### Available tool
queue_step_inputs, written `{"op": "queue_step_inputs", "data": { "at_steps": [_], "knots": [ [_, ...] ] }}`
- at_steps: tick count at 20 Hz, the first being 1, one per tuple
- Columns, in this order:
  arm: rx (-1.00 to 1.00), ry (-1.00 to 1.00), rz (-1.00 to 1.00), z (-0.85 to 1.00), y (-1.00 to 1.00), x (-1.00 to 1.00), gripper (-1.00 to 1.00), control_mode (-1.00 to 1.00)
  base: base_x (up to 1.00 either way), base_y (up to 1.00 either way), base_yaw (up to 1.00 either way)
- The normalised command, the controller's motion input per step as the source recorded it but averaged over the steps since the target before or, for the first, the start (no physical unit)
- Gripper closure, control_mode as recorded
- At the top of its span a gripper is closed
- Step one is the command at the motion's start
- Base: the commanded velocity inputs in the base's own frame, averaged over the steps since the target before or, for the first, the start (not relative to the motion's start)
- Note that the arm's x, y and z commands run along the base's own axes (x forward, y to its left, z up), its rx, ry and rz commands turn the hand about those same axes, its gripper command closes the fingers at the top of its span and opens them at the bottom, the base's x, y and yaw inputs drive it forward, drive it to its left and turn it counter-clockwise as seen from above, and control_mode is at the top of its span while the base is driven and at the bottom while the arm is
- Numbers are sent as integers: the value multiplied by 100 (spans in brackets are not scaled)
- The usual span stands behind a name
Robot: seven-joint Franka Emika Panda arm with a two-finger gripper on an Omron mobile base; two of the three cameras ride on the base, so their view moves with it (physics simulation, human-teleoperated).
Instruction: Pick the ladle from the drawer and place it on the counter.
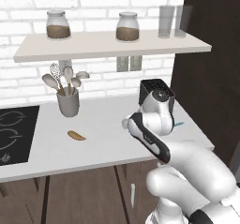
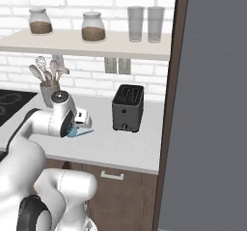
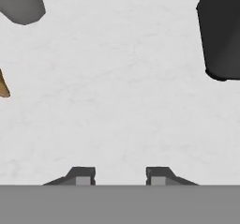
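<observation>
ladle (image 2: 81, 133) on counter (image 2: 116, 145) (left of toaster (image 2: 128, 108))

Ladle (image 2: 79, 132) mostly hidden behind wrist — sliver of blue showing (bowl partly seen). Cooktop (image 1: 14, 134) cut by left edge. Grip empty.

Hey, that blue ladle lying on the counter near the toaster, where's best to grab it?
Take the ladle by its thin straight handle, coming down from above with the jaws across it. It seems to lie flat on the counter, handle toward the toaster, and its bowl is mostly hidden behind the arm.

No readable text (none anywhere).
</observation>
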Motion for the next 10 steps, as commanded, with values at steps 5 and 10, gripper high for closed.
{"op": "queue_step_inputs", "data": {
  "at_steps": [5, 10],
  "knots": [
    [-1, 1, 0, -18, 0, 59, 100, -100, 0, 0, 0],
    [-3, 2, 0, -24, 5, 49, 100, -100, 0, 0, 0]
  ]
}}
